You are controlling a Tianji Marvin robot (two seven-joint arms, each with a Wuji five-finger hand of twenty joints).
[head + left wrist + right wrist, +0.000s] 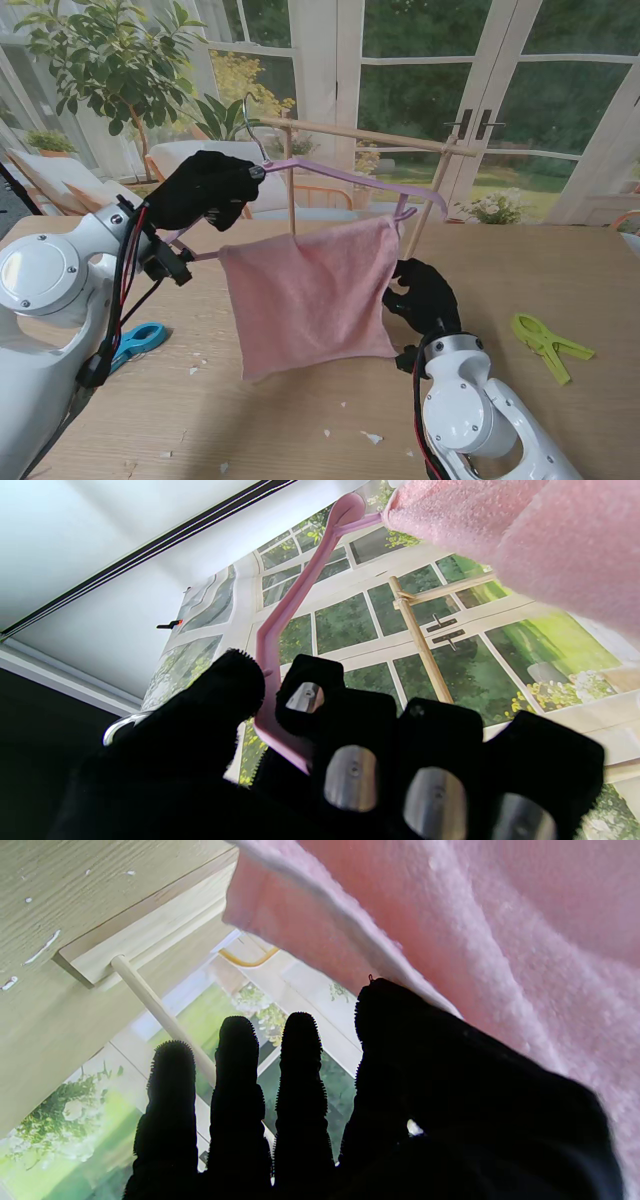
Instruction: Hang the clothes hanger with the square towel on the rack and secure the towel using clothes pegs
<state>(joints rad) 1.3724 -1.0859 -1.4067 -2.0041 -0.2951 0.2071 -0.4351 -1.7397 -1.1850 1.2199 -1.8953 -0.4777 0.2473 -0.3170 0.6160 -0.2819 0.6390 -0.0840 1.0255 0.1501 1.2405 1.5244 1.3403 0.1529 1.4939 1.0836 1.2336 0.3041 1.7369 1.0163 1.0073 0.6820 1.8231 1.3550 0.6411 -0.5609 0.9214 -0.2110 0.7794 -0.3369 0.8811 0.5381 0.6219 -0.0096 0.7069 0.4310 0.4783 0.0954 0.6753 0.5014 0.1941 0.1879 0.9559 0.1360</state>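
The left hand (pixel 207 188) is raised above the table (pixel 560 270) and clenched around the pink clothes hanger (pixel 340 176), gripping it near the neck; the left wrist view shows the hanger's pink arm (pixel 280 645) passing between the thumb and the curled fingers (pixel 310 690), with the metal hook (pixel 117 726) curving out beside the thumb. The hanger is held in the air, tilted, in front of the wooden rack (pixel 370 135), and its hook (pixel 252 118) is not over the rack's top bar. The square pink towel (pixel 310 295) drapes from the hanger's lower bar and hangs down, its lower edge clear of the table. The right hand (pixel 422 295) sits at the towel's right edge, partly closed; whether the thumb touches the cloth (pixel 500 940) I cannot tell. A green clothes peg (pixel 548 345) lies on the table to the right, well apart from the right hand, and a blue clothes peg (pixel 138 341) lies on the left, nearer to me, partly behind the left arm. Small white flecks (pixel 371 437) are scattered on the table nearer to me
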